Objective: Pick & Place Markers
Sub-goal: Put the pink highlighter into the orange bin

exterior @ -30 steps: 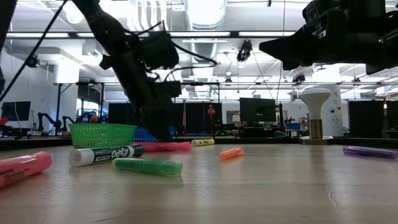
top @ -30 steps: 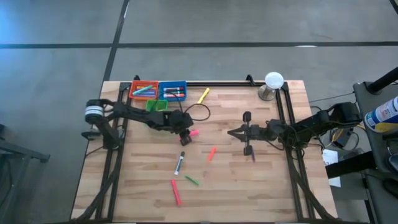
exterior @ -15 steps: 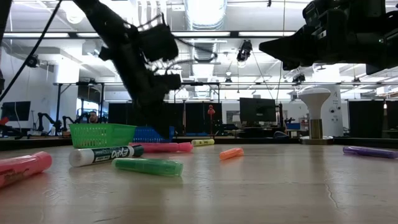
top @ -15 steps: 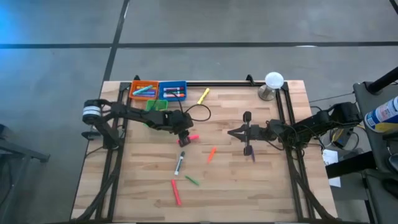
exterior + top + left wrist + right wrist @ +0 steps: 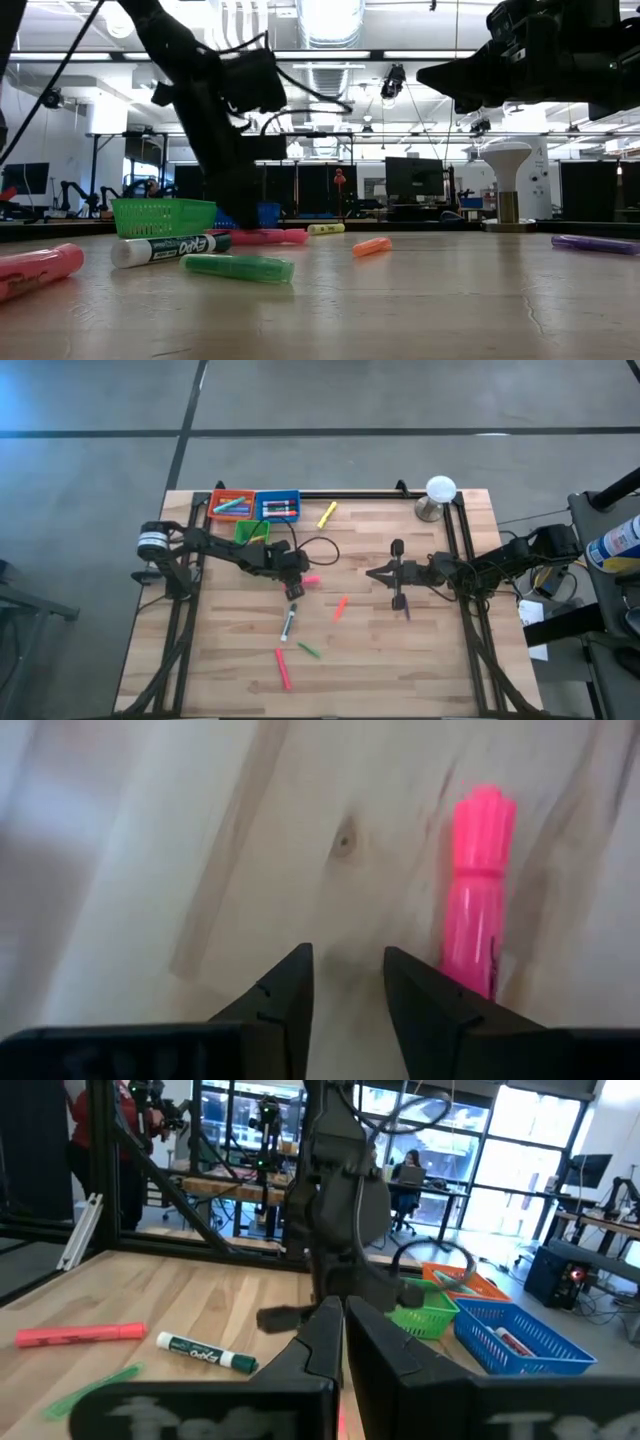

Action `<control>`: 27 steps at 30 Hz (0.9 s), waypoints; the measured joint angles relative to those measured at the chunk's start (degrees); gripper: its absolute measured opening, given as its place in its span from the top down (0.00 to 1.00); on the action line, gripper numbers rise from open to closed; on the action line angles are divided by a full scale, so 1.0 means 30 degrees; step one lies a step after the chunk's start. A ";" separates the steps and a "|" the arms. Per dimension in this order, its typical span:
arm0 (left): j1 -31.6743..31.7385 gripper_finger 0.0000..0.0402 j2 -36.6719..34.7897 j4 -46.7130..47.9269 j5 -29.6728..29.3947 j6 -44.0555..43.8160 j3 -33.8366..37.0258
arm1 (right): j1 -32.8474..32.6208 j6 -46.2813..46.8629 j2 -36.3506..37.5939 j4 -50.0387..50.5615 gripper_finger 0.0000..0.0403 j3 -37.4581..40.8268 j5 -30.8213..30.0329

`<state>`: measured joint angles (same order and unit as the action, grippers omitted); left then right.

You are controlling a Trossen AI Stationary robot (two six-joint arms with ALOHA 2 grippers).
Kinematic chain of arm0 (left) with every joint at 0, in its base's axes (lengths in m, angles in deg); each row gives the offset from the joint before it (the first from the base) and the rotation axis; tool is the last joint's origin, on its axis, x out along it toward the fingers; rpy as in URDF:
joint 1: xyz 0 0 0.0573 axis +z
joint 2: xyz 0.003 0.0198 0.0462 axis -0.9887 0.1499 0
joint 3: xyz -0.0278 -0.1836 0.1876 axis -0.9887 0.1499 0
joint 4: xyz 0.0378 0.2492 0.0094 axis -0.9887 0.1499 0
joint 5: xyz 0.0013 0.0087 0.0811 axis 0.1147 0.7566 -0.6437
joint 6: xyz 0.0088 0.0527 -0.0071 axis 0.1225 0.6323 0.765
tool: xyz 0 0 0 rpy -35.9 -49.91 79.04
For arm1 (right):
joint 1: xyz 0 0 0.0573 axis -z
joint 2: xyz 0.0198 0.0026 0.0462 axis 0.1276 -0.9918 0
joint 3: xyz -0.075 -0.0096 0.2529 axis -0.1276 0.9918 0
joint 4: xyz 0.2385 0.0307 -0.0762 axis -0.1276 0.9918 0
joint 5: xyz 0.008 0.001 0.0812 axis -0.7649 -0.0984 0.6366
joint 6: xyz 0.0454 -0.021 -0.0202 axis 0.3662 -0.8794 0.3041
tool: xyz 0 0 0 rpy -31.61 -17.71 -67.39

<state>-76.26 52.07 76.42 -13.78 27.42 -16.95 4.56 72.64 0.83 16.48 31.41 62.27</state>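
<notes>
Several markers lie flat on the wooden table: a pink one point(image 5: 312, 579) point(image 5: 475, 890) point(image 5: 265, 236), an orange one point(image 5: 340, 607), a white-barrelled one point(image 5: 289, 622), a green one point(image 5: 308, 650), a red one point(image 5: 283, 669), a yellow one point(image 5: 327, 514) and a purple one point(image 5: 405, 607). My left gripper point(image 5: 294, 587) point(image 5: 348, 965) points down at bare wood just left of the pink marker, open, touching nothing. My right gripper point(image 5: 372, 573) point(image 5: 340, 1312) hovers shut above the table's right half, near the purple marker.
An orange bin point(image 5: 231, 505), a blue bin point(image 5: 278, 506) and a green bin point(image 5: 252, 529) stand at the far left, with markers in all three. A white lamp-like stand point(image 5: 438, 495) sits at the far right corner. A black cable loop point(image 5: 318, 542) lies near the left arm.
My left gripper has moved a little and is still beside the pink marker, which stays where it lay. My right arm has kept still.
</notes>
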 joint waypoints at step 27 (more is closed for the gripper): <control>-0.2516 0.70 -0.0583 0.0514 0.2253 -0.2306 -0.0575 | 0.0000 -0.0005 -0.0007 0.0138 0.97 0.0007 -0.0010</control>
<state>-83.80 50.32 77.96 -7.02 20.50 -18.68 4.56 72.63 0.81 16.90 31.43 62.24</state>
